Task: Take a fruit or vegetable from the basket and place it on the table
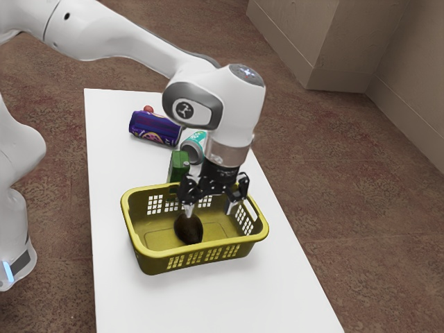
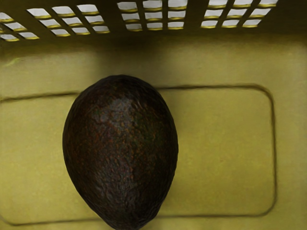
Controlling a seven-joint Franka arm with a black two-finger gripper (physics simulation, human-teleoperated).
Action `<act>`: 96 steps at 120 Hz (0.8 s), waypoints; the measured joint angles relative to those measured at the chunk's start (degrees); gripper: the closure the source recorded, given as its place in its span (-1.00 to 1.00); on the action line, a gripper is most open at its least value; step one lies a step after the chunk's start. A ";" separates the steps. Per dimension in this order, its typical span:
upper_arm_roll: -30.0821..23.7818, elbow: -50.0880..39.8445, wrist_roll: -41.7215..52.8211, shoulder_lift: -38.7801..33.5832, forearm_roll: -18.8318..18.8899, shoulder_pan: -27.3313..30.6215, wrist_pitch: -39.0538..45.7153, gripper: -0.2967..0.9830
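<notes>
Beneath the wide-open black gripper (image 1: 211,207), a dark brown, rough-skinned oval avocado (image 1: 188,229) lies in a yellow plastic basket (image 1: 148,258).

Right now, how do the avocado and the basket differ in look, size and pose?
The avocado is dark and rough-skinned; the basket is yellow, with square holes in its walls. The avocado is far smaller than the basket. The avocado lies on the basket's floor, while the basket stands upright on the table. Both are ungripped, below the open hand.
</notes>
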 joint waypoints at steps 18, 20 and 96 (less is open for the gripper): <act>-0.01 -0.84 -1.48 0.33 -1.40 0.76 -0.01 -0.54; -0.01 -0.88 -1.62 0.36 -1.49 0.78 -0.01 -0.54; -0.02 -1.43 -4.19 5.64 -2.13 2.07 -0.91 -0.54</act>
